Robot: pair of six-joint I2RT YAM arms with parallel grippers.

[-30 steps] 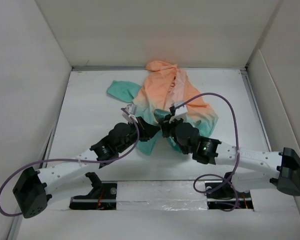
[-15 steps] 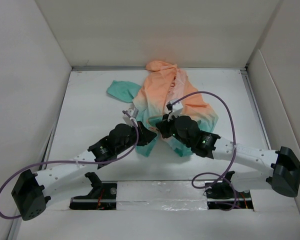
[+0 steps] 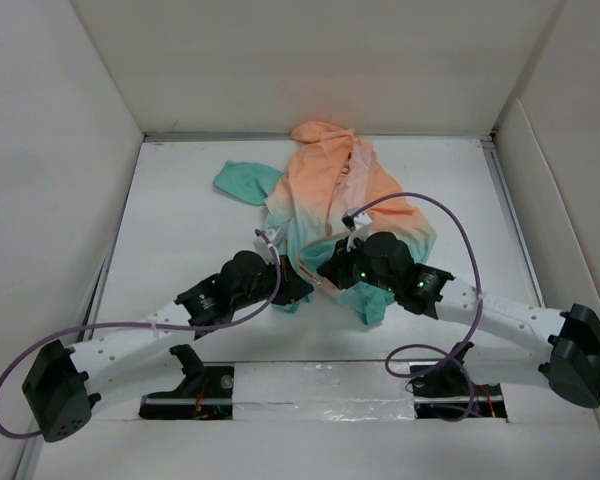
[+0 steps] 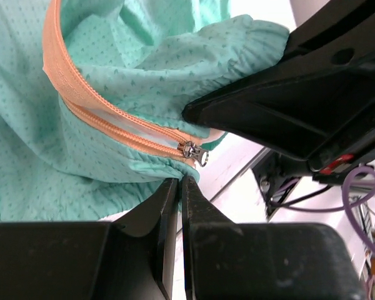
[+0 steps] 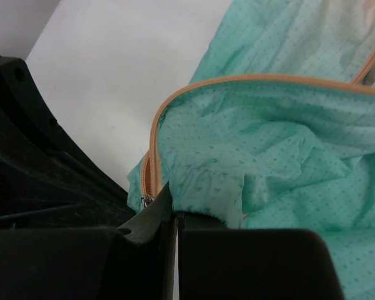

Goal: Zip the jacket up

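Observation:
The jacket lies in the middle of the table, with its peach-orange hood at the far side and its teal hem towards me. My left gripper is shut on the teal hem just below the metal zipper slider at the bottom of the orange zipper trim. My right gripper is shut on a fold of the teal hem right beside the slider. The two grippers almost touch. The orange trim arcs open above the right fingers.
White walls enclose the table on the left, far and right sides. A teal sleeve spreads to the far left of the jacket. Purple cables loop from both wrists. The arm bases sit at the near edge.
My right gripper has moved towards me with the hem, pulling teal fabric out and opening a loop of orange trim. My left gripper has shifted slightly and kept its grip.

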